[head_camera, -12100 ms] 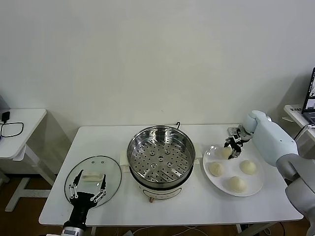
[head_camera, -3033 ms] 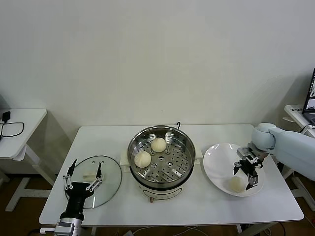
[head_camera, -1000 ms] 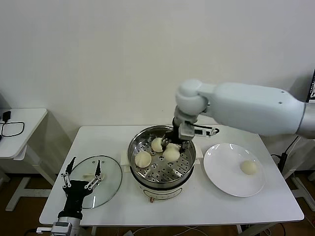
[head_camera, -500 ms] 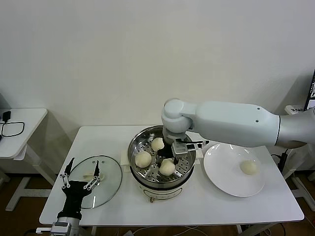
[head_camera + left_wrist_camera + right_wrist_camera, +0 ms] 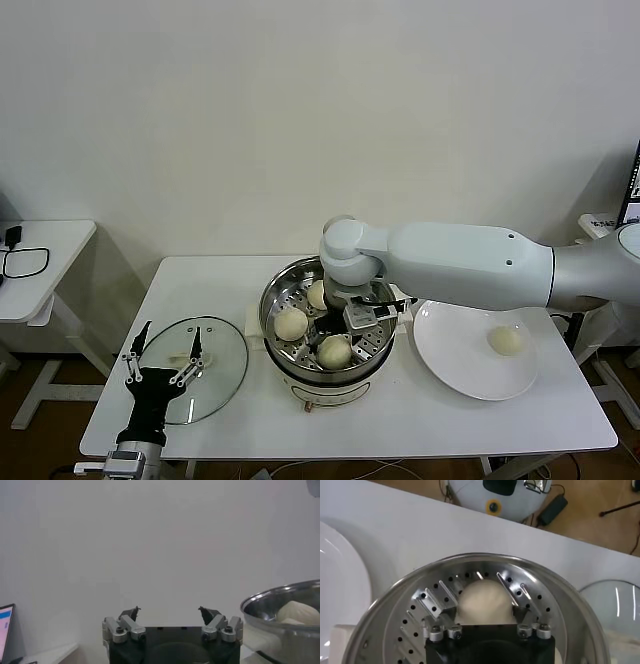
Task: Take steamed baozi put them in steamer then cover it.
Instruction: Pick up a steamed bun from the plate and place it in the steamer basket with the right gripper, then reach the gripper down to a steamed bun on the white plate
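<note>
The left gripper [image 5: 160, 368] has its jaws spread wide with nothing between them. It sits at the lower left of the head view, just above the near edge of the cover [image 5: 190, 368]. The cover is a clear glass lid. It lies flat on the white table [image 5: 230, 275], and its white handle [image 5: 181, 355] shows through between the fingers. In the left wrist view the left gripper [image 5: 170, 616] points at a plain wall, and its two dark fingertips [image 5: 133, 612] are far apart.

In the middle of the head view stands the steamer [image 5: 328, 325], a shiny steel pot with a tray full of holes. Three steamed baozi are in it. One baozi [image 5: 291, 323] is on the left side of the tray. One baozi [image 5: 317, 294] is at the back, partly hidden by the arm. One baozi [image 5: 335, 351] is at the front.

The right gripper [image 5: 340, 340] reaches down into the pot over that front bun. In the right wrist view the right gripper [image 5: 485, 597] has its jaws on both sides of the bun [image 5: 485, 602], spread wide, and the bun sits on the tray.

On the right of the head view is a white plate [image 5: 460, 365]. The last baozi [image 5: 506, 341] lies on it, well apart from the pot.
</note>
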You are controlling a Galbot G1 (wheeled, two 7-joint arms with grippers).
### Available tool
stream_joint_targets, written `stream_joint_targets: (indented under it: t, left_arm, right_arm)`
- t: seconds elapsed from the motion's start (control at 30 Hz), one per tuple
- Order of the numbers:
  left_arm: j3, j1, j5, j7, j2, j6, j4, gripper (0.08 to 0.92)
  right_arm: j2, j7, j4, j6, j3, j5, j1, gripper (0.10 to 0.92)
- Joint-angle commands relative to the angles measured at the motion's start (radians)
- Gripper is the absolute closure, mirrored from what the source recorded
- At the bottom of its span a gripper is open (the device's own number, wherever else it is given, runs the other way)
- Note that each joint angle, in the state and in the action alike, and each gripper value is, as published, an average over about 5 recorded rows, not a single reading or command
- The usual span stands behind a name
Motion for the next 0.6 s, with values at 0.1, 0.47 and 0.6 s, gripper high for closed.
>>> stream_joint_targets:
  t: [0.1,0.47,0.6]
  left_arm:
    - [0.0,0.0,0.0,0.0,0.0,0.001,-0.001,0.177]
    - [0.011,-0.001,0.002,0.001,0.004,0.006,-0.012,0.177]
    - [0.014,0.001,0.003,0.001,0.004,0.004,-0.016,0.177]
  right_arm:
    - [-0.089,-0.018,0.001,-0.018,0.121,0.054,0.026,0.203]
    - [-0.41,-0.114,-0.325,-0.507,0.158,0.535,0.12,0.203]
    - [-0.46,-0.148,-0.5,-0.592,0.127,0.56,0.08,0.203]
